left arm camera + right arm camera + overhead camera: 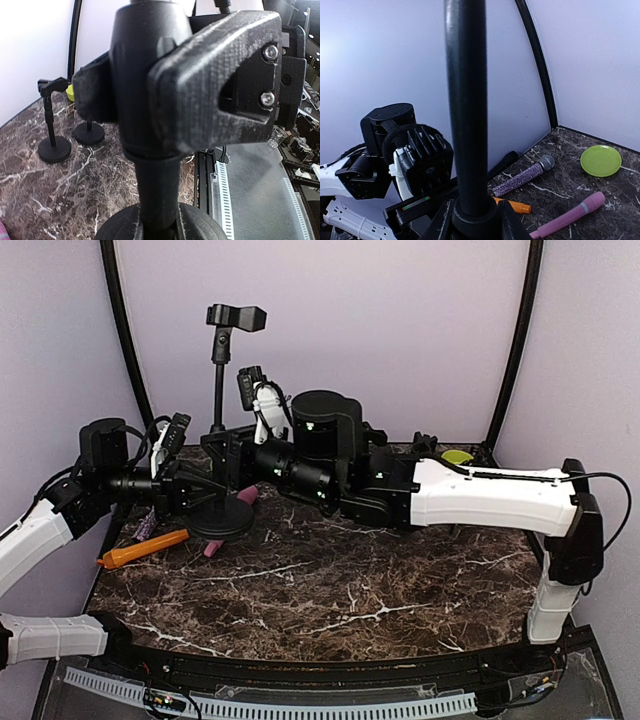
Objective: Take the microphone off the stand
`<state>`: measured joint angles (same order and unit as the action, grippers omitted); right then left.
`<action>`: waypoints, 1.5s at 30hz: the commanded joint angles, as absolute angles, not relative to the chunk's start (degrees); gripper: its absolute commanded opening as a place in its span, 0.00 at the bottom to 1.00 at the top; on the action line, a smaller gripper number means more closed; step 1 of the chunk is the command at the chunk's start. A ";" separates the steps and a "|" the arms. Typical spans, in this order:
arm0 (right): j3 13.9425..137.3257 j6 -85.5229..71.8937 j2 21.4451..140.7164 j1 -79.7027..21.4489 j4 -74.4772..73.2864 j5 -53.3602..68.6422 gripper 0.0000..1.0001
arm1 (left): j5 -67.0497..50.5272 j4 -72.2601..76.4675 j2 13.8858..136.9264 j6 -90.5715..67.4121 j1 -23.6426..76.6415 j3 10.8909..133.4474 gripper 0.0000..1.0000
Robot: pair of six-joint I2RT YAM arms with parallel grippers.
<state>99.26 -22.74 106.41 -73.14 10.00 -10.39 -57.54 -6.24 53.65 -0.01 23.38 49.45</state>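
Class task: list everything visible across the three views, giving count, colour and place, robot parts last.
tall stand: one, black, back left, clip empty
small stands: two, black, near the plate
plate: one, green, back right
pink microphone: one, pink, beside tall stand's base
purple microphone: one, purple, left of that base
orange marker: one, orange, left edge
table: one, dark marble, under everything
left gripper: one, black, shut on tall stand's pole
right gripper: one, black, shut on same pole

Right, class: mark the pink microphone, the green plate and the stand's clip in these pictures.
pink microphone (566,217): right wrist view, middle of its handle.
green plate (601,160): right wrist view, its bare centre.
stand's clip (237,317): top external view, middle of the empty cradle.
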 commanded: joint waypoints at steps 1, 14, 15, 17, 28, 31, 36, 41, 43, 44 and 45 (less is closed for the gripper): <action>101.43 -21.07 107.50 -73.86 8.29 -12.31 0.17 | -57.36 -4.15 52.30 1.28 23.17 51.14 0.00; 83.10 -36.32 101.78 -69.28 51.95 28.41 0.01 | -70.11 0.32 53.67 -8.45 23.16 50.99 0.00; 83.05 -41.27 102.95 -68.61 57.45 33.48 0.02 | -71.82 0.85 53.82 -9.72 23.19 50.84 0.00; 84.06 -50.75 105.73 -67.56 68.32 41.66 0.04 | -74.57 1.16 54.11 -11.10 23.13 50.67 0.00; 84.38 -34.17 102.91 -66.74 40.29 24.41 0.00 | -65.85 -7.38 54.39 -2.49 23.14 52.74 0.61; 82.07 -26.04 100.20 -66.31 28.92 9.72 0.00 | -57.87 -14.28 54.49 3.97 23.20 54.07 0.98; 75.88 -18.32 97.94 -64.43 23.64 -8.20 0.00 | -52.26 -22.82 55.88 8.67 22.94 56.58 0.99; 71.14 -14.29 100.40 -61.44 27.52 -16.21 0.00 | -44.58 -27.90 58.53 12.42 21.57 58.58 0.99; 69.87 -12.47 102.54 -60.45 30.76 -18.72 0.00 | -41.30 -27.84 58.64 13.10 20.31 58.48 0.99; 69.46 -11.29 103.76 -59.94 32.84 -20.19 0.00 | -40.15 -27.68 58.63 13.25 19.62 58.54 0.99; 69.24 -10.24 105.66 -59.19 34.61 -21.53 0.00 | -39.78 -27.69 58.62 13.55 19.03 58.65 0.99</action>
<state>70.04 -15.99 102.17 -60.99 23.49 -11.94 -46.52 -24.60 58.94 10.11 21.12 57.04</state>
